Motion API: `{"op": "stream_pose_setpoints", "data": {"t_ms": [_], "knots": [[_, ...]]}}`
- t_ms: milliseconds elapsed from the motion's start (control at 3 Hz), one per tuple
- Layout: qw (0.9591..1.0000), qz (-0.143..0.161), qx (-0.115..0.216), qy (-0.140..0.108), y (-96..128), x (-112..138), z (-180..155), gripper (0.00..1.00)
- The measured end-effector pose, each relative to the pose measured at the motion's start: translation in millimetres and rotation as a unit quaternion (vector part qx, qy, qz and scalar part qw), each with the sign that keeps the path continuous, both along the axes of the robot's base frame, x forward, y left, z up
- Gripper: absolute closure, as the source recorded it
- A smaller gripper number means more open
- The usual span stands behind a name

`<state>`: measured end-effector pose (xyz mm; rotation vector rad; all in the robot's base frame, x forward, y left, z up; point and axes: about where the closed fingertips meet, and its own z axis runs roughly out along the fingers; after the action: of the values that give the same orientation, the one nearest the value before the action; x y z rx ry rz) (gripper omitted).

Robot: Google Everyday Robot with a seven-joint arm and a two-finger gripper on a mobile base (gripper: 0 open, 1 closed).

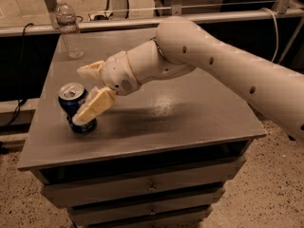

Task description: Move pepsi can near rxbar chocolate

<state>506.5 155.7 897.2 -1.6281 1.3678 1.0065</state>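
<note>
The blue pepsi can [71,100] with a silver top stands near the front left of the grey table [180,113]. My gripper [80,95] has reached it from the right and is open. One finger [91,69] is behind the can and the other finger [94,107] lies across its front side. I cannot tell whether the fingers press on it. The can stands upright. The rxbar chocolate does not show; it is hidden or out of view.
A clear plastic water bottle [68,28] stands at the table's back left corner. My arm [223,65] stretches across the table from the right. Drawers [147,186] sit under the tabletop. A rail [228,15] runs behind the table.
</note>
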Motion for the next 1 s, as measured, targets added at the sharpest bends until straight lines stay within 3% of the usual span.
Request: {"op": "stream_pose_setpoints", "data": {"t_ms": [333, 667, 1000], "knots": [[0.9999, -0.004, 0.005, 0.010, 2, 2, -2, 0.39], [0.9997, -0.023, 0.000, 0.003, -18, 14, 6, 0.62], [0.9962, -0.076, -0.014, -0.041, -81, 42, 40, 0.86]]}}
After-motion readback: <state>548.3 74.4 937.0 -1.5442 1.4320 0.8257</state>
